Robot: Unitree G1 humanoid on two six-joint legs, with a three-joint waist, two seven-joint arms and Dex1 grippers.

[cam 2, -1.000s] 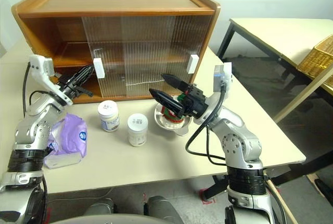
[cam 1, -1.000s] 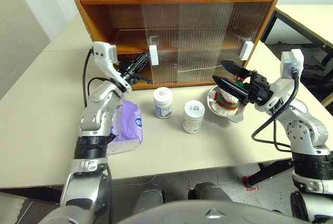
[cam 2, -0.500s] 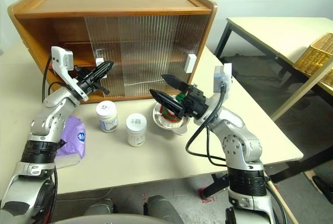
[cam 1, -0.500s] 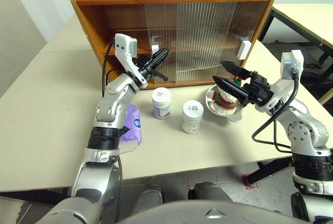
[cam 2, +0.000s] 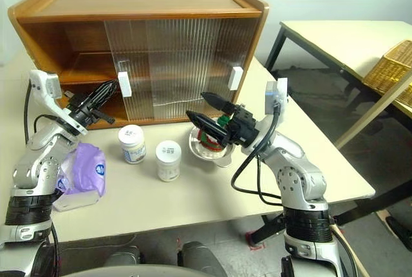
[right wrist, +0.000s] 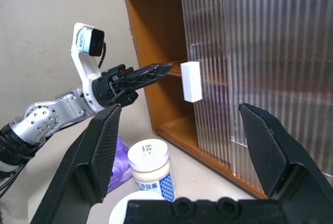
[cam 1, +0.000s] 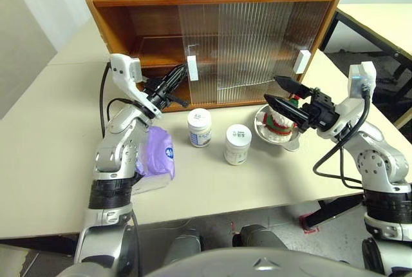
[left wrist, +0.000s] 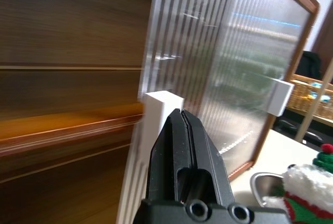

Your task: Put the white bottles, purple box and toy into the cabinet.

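Right at the white handle [cam 1: 192, 69], the left gripper [cam 1: 175, 78] is pinched closed, empty. Next, nudge that sliding door [cam 1: 201, 55] wider. Right gripper [cam 1: 280, 94] gapes empty above the toy [cam 1: 280, 121].

Your left arm raised, elbow bent, forearm angled up and inward. Left gripper [cam 1: 172, 80] pressed shut, fingers together, pointing forward and toward your right. Your right arm bent, wrist turned inward. Right gripper [cam 1: 282, 93] spread wide, holding nothing, pointing toward your left.
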